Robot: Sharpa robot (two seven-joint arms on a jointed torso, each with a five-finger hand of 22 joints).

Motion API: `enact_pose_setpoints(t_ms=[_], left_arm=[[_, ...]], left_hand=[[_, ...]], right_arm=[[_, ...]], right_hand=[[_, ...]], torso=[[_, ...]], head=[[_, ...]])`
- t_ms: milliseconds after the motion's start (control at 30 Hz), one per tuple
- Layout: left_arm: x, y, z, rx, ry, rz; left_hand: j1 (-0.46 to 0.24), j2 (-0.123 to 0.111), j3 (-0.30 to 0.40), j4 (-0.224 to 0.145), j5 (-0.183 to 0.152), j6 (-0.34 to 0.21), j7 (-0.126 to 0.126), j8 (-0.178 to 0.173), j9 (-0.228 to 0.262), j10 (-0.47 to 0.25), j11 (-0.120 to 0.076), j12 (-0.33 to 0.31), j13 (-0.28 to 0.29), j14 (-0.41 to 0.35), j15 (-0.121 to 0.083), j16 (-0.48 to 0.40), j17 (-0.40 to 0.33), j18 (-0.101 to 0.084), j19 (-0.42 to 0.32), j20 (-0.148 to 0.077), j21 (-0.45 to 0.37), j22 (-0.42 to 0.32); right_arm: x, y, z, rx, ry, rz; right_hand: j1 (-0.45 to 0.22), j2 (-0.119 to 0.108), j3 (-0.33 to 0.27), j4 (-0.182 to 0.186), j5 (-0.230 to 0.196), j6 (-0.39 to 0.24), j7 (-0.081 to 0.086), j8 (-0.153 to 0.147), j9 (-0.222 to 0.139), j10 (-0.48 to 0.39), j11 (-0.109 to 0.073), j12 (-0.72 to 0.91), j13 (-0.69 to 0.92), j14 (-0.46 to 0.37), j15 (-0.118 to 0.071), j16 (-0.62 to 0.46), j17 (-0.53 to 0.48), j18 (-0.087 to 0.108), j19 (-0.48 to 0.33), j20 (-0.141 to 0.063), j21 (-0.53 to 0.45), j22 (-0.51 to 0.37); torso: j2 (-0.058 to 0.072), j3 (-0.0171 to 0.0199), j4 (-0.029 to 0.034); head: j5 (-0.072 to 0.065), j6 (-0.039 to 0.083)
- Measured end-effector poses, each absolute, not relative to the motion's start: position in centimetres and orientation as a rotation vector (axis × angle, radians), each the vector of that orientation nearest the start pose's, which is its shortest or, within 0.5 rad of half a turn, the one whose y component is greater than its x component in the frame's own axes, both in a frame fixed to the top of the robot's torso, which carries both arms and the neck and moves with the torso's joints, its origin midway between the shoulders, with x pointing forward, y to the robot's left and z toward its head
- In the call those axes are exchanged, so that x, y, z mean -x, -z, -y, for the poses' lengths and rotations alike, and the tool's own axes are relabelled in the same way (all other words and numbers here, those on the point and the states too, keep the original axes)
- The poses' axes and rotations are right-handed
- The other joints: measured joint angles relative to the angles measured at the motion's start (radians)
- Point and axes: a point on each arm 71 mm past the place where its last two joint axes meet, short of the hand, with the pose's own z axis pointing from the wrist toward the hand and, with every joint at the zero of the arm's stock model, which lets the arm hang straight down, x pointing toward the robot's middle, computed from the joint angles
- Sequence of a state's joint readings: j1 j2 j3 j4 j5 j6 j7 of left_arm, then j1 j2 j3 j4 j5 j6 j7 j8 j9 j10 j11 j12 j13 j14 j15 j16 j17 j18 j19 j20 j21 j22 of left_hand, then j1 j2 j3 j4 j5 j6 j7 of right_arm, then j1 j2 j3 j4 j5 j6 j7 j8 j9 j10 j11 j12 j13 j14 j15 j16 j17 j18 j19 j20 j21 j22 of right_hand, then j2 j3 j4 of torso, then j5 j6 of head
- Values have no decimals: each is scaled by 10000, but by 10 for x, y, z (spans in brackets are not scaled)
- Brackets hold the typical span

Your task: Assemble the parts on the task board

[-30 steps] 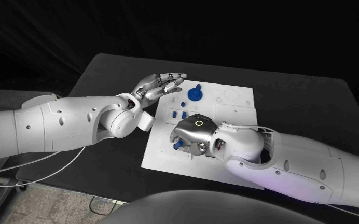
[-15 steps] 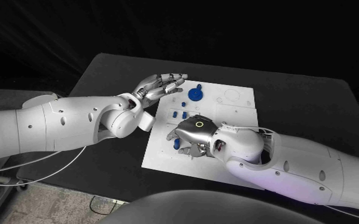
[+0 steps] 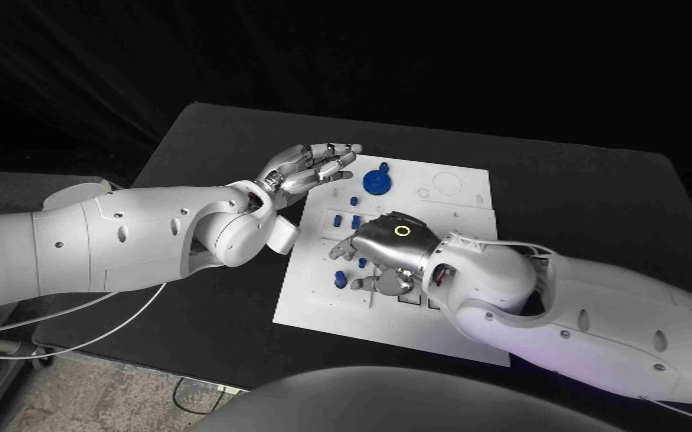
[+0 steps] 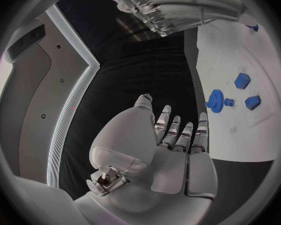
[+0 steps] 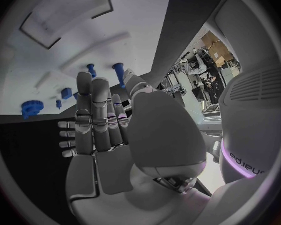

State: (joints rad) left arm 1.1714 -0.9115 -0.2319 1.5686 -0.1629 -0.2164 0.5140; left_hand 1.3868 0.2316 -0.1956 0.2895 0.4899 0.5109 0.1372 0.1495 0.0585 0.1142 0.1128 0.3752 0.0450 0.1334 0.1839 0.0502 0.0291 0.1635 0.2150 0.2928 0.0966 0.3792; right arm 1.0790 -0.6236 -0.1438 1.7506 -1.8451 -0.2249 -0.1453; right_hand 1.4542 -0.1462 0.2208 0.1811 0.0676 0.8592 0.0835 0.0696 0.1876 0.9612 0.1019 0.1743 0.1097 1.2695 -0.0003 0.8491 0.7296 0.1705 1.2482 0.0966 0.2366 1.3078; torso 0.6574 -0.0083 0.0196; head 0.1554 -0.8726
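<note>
Blue parts are the concern, and the silver right hand [image 3: 382,252] is seen over the near half of the white rectangular task board [image 3: 454,214]. Its fingers are extended and apart, and nothing is seen held between them in the right wrist view. Just beyond the fingertips, toward the board's left edge, a small blue round part [image 3: 340,279] stands on the plate. Further out, two small blue block-shaped parts [image 3: 348,220] sit side by side, and past them, near the far edge, a blue toothed gear [image 3: 376,181] with a small blue knob beside it.

The silver left hand [image 3: 304,167] is held flat and spread at the board's far left corner, just beside the gear, with nothing in it.

The nearer parts are judged to fall to the right hand: the round part lies close ahead of its fingers, with its long axis upright. The gear is nearer the left hand. A short reach toward the left edge is judged to be what a grasp requires.
</note>
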Motion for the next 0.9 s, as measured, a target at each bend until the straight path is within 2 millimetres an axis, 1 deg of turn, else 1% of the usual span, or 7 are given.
enact_pose_setpoints(t_ms=[167, 333, 433, 667, 733, 800, 900], left_arm=[[-440, 245, -224, 9259, 15478, -16146], [-440, 245, -224, 9266, 15471, -16156], [-440, 245, -224, 9262, 15475, -16162], [-439, 248, -222, 9266, 15474, -16188], [-438, 249, -222, 9206, 15464, -16178], [-438, 249, -222, 9109, 15442, -16148], [-437, 249, -222, 8907, 15383, -16018]], left_hand=[[0, 0, 0, 0, 0, 0, 0, 0, 0, 0, 0, 0, 0, 0, 0, 0, 0, -2, 72, 0, 42, 9], [0, 0, 0, 0, 0, 0, 0, 0, -1, 0, 0, 0, 0, 0, 0, 0, -1, -1, 72, 1, 42, 9], [0, 0, 0, 0, 0, 0, 0, 0, -1, 0, 0, 0, 0, 0, 0, 0, -1, -1, 71, 1, 42, 9], [53, -53, 0, 0, 37, -433, -207, -88, -44, 63, 68, 0, 8, -5, -5, 0, -2, -111, 71, 0, 42, -70], [53, -53, -31, 24, 37, -896, -455, -236, -85, 22, 196, 0, 8, -95, -95, 0, -13, -131, 71, 1, 42, -177], [17, -89, -148, 21, -53, -1620, -847, -471, -145, -44, 302, -46, 6, -267, -186, -19, -45, -159, -60, -32, 16, -319], [-375, -162, -456, 33, -547, -3543, -2052, -1102, -325, -278, 162, -548, -39, -804, -459, -270, -145, -160, -502, -78, -214, -778]], right_arm=[[-369, 191, 61, 6342, -9281, -15844], [-388, 152, 96, 4515, -9254, -16122], [-398, 145, 120, 3214, -9050, -16735], [-408, 164, 166, 1227, -7618, -19107], [-409, 173, 177, 864, -7115, -19886], [-407, 181, 185, 627, -6716, -20492], [-405, 192, 195, 372, -6111, -21302]], right_hand=[[-173, 41, -225, 170, 0, -210, 177, 0, -41, -56, 38, 377, 151, 54, 61, 213, 130, 1, 23, 91, -37, -1], [-51, 161, -254, 41, 433, -234, 470, 42, -66, 1267, -330, 2144, 1111, 15, -12, 373, 204, -1, 60, 125, -45, -1], [-210, 367, -472, 31, 565, 432, 331, 547, 114, 993, -569, 5478, 3591, 191, -315, 845, 599, -1, 189, -46, -83, -2], [-2575, 1009, -1382, 1042, 625, 1202, 230, 1557, 647, 1952, -676, 10636, 9194, 991, -255, 3038, 3023, -2, 411, -129, 646, -3], [-2945, 1176, -1567, 1027, 625, 1457, 122, 1863, 846, 2856, -762, 11545, 10457, 1524, -348, 4025, 4185, -29, 871, -194, 1937, -3], [-3174, 1297, -1685, 998, 625, 1615, -36, 2085, 1011, 4236, -924, 12627, 11626, 1869, -511, 4845, 5172, -335, 1499, -341, 3855, -4], [-3625, 1541, -1840, 1057, 702, 1855, -276, 2368, 1312, 5000, -1161, 13844, 11971, 1971, -729, 5266, 5707, -634, 2130, -588, 6947, -4]], torso=[[1, -1, -1], [-15, -8, -6], [-38, -13, -11], [-98, -25, -26], [-106, -25, -31], [-107, -25, -31], [-102, -22, -28]], head=[[-18, 0], [-130, 0], [-196, 0], [-319, 0], [-368, 0], [-413, 0], [-511, 0]])
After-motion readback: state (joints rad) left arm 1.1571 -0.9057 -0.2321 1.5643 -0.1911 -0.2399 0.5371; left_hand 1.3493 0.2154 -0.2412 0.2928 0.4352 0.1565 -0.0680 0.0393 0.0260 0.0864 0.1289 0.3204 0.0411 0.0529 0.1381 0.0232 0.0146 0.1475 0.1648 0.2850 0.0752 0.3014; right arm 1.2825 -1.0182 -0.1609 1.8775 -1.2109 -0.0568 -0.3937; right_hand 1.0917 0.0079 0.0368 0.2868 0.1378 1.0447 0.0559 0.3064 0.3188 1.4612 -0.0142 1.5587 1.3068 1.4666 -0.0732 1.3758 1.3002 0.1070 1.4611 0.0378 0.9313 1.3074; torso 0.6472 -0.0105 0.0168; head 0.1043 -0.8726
